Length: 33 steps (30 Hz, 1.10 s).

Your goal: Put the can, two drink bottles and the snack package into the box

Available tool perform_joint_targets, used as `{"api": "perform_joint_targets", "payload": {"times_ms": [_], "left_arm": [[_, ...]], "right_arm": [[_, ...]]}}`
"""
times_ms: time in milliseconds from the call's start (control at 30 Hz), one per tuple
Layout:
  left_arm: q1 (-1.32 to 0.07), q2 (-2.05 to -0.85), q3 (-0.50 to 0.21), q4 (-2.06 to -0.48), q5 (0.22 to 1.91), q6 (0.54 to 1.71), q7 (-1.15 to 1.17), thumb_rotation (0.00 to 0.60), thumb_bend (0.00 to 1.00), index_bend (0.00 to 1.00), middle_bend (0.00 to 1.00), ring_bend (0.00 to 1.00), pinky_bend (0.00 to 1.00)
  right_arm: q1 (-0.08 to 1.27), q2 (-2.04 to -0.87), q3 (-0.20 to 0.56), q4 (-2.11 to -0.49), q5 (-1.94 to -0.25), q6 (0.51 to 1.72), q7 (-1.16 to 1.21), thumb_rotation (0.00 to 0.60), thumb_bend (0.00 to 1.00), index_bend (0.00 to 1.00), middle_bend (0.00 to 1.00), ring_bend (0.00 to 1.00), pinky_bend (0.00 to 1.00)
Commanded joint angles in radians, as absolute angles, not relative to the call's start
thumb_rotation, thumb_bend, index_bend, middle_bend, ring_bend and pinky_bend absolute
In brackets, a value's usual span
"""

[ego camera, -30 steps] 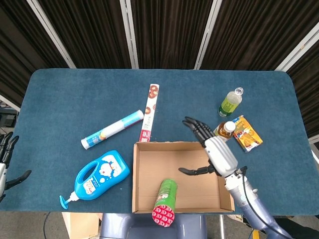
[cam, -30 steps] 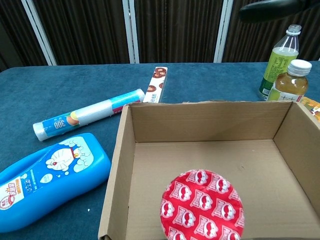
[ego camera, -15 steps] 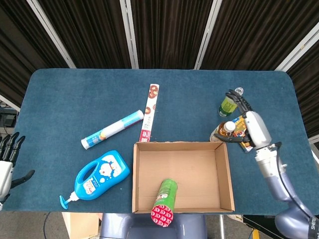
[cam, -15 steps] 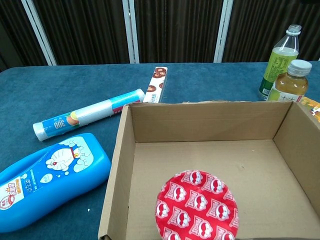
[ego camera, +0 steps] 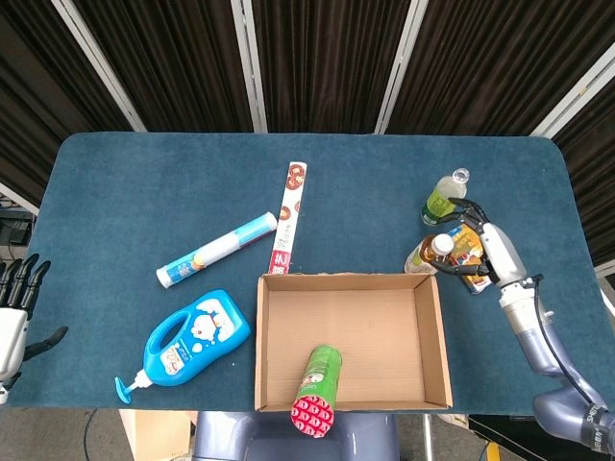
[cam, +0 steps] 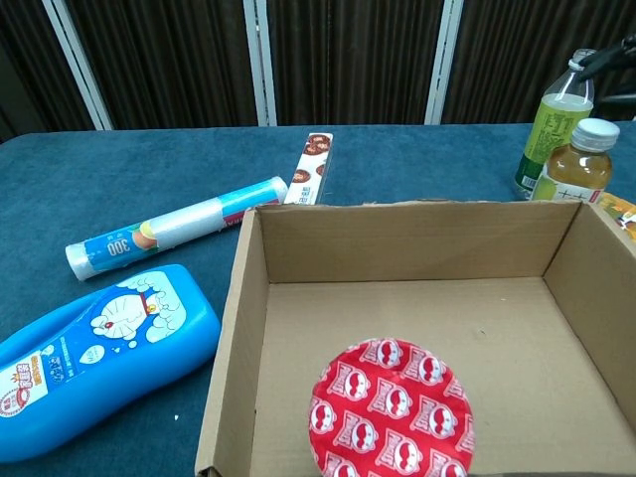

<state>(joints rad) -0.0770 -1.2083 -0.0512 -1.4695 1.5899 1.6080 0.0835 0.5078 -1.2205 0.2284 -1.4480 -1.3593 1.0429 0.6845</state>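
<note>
The cardboard box (ego camera: 351, 341) (cam: 417, 238) sits open at the table's front edge. Inside it lies the green can (ego camera: 322, 381), its red lid (cam: 391, 407) facing the chest view. A green drink bottle (ego camera: 442, 199) (cam: 555, 121) and an amber drink bottle (ego camera: 429, 254) (cam: 578, 166) stand behind the box's far right corner. The orange snack package (ego camera: 470, 261) (cam: 622, 211) lies beside them, partly under my right hand (ego camera: 488, 246) (cam: 608, 62), which hovers there with fingers apart and nothing in it. My left hand (ego camera: 15, 315) hangs open off the table's left edge.
A blue detergent bottle (ego camera: 187, 341) (cam: 84, 353) lies left of the box. Behind it are a roll of bags (ego camera: 217, 249) (cam: 177, 238) and a long narrow carton (ego camera: 286, 216) (cam: 311, 167). The table's right edge runs close to my right arm.
My right hand has swung from above the box out to the right, then lowered beside the bottles and snack package. The can has shifted slightly inside the box.
</note>
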Motion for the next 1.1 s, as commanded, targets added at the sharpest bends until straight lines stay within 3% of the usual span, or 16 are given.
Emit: {"api": "perform_joint_targets", "payload": {"times_ms": [33,333,700,900,1100], "left_arm": [[-0.076,-1.207,-0.051,-1.471,1.589,1.609,0.083,0.6,0.09,0.0,0.0,0.0,0.05],[-0.073,-1.21,-0.053,-1.473,1.589,1.618,0.095,0.6,0.09,0.0,0.0,0.0,0.05],[-0.074,-1.221,-0.059,-1.477,1.578,1.615,0.125,0.6,0.09,0.0,0.0,0.0,0.05],[-0.08,-1.226,-0.062,-1.475,1.566,1.598,0.133,0.6,0.09,0.0,0.0,0.0,0.05],[-0.085,-1.227,-0.065,-1.471,1.557,1.587,0.133,0.6,0.09,0.0,0.0,0.0,0.05]], "right_arm": [[0.518,-1.247,0.208,-1.414,-1.37,1.018,0.691,0.6,0.0,0.37,0.13,0.04,0.17],[0.552,-1.32,0.199,-1.308,-1.383,0.977,0.735,0.6,0.0,0.37,0.14,0.05,0.17],[0.59,-1.375,0.191,-1.203,-1.4,0.933,0.805,0.6,0.01,0.26,0.11,0.04,0.17],[0.592,-1.419,0.177,-1.128,-1.401,0.917,0.876,0.6,0.03,0.28,0.13,0.07,0.18],[0.585,-1.463,0.159,-1.047,-1.421,0.93,0.955,0.6,0.06,0.31,0.16,0.1,0.27]]}}
